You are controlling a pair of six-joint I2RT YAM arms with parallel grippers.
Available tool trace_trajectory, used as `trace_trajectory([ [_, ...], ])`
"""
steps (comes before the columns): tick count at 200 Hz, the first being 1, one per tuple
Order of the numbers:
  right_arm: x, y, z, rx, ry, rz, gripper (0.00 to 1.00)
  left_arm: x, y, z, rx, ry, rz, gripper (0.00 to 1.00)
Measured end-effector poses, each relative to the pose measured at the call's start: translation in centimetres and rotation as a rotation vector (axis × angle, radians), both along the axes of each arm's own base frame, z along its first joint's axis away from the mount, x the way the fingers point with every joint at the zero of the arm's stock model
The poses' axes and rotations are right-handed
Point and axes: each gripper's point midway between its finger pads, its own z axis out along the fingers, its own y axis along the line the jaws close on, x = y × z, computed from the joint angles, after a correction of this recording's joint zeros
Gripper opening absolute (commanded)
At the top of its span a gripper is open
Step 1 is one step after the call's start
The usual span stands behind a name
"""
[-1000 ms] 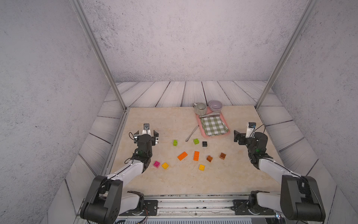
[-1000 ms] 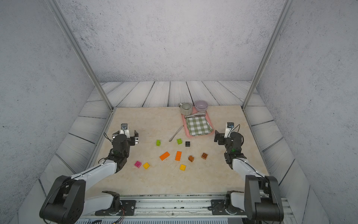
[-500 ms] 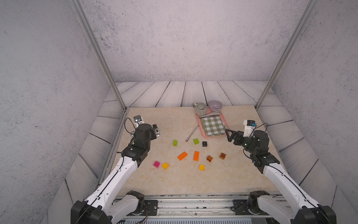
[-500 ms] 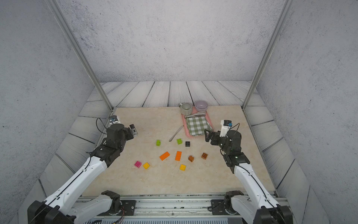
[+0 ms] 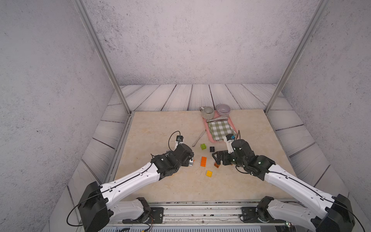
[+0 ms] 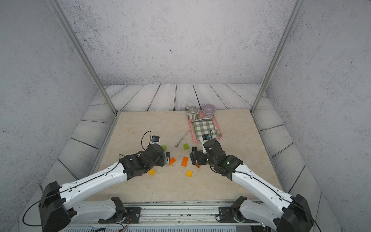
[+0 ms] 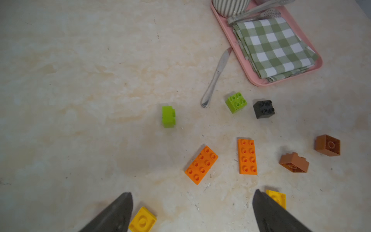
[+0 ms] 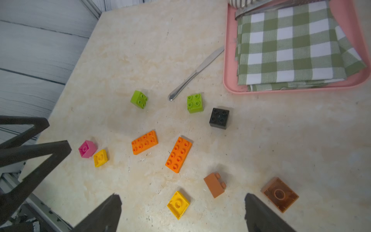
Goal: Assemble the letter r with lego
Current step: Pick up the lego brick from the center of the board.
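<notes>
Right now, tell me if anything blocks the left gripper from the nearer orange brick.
Nothing visible. In the left wrist view only bare tabletop lies between the open left gripper and the nearer orange brick. One yellow brick and a second yellow brick lie beside its fingertips, off that path.

Entry 1. Left arm [image 5: 130,180], white with black joints: formerly folded at the left edge of the beige marbled surface [image 5: 160,130], now stretched to the centre of the frame. Left fingers [image 6: 167,158] now just beside the slanted long orange studded brick [image 6: 172,161]. The small magenta plastic brick [image 8: 87,149] is now covered in both top views.

Entry 2. Right arm [image 5: 291,184]: formerly folded at the right edge, now reached to centre. Right fingers [image 5: 215,158] now over a small brown brick [image 5: 216,165]. The second brown brick [image 8: 280,193] is now covered in both top views.
</notes>
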Motion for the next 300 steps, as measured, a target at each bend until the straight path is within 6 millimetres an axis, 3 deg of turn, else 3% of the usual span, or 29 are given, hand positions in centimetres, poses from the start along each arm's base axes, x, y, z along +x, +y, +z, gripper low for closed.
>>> trace_trajectory([
  [38, 0.0, -2.3, -2.7, -0.175, 0.158, -0.108, 0.79, -2.2, -2.5, -3.0, -0.085, 0.103, -0.091, 1.00],
  [80, 0.6, -6.4, -4.5, -0.235, 0.301, -0.264, 0.83, -4.0, -6.1, -6.2, -0.053, 0.189, -0.227, 0.95],
  [123, 1.5, -11.7, -5.5, 0.027, 0.465, -0.475, 0.80, -5.3, -14.3, -7.0, 0.043, 0.193, -0.465, 0.88],
  [152, 0.9, -11.4, -5.2, 0.107, 0.507, -0.460, 0.79, -5.0, -18.1, -8.1, 0.097, 0.208, -0.558, 0.85],
  [181, 0.5, -10.9, -4.4, 0.144, 0.502, -0.431, 0.78, -4.3, -19.3, -10.2, 0.185, 0.248, -0.582, 0.81],
  [221, 0.1, -10.7, -4.3, 0.162, 0.505, -0.419, 0.77, -3.5, -19.4, -12.2, 0.281, 0.286, -0.575, 0.79],
  [300, -0.5, -10.3, -4.6, 0.183, 0.525, -0.394, 0.76, -0.5, -19.9, -12.1, 0.283, 0.299, -0.548, 0.65],
])
